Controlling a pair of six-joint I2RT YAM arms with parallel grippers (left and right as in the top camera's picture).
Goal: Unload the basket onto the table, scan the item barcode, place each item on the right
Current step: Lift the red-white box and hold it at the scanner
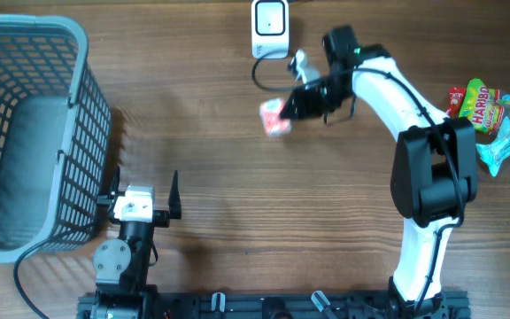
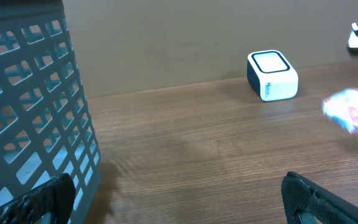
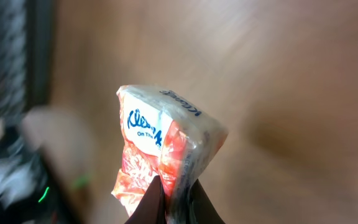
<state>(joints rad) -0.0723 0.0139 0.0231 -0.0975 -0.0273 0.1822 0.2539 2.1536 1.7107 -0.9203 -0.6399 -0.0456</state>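
A small Kleenex tissue pack (image 1: 275, 116) with red-orange and white wrapping hangs above the table, pinched at its edge by my right gripper (image 1: 297, 104). The right wrist view shows the tissue pack (image 3: 160, 137) sticking up from the shut right gripper (image 3: 176, 196). The white barcode scanner (image 1: 270, 28) stands at the table's far edge, just beyond the pack. In the left wrist view the scanner (image 2: 271, 74) sits at the back and the tissue pack (image 2: 352, 111) is a blur at the right edge. My left gripper (image 1: 142, 190) rests open near the front, holding nothing.
A large grey mesh basket (image 1: 25, 133) fills the left side, close to my left gripper. Snack packets, among them a Haribo bag (image 1: 483, 105) and a teal wrapper (image 1: 506, 142), lie at the far right. My right arm's cable (image 1: 260, 73) loops above the table.
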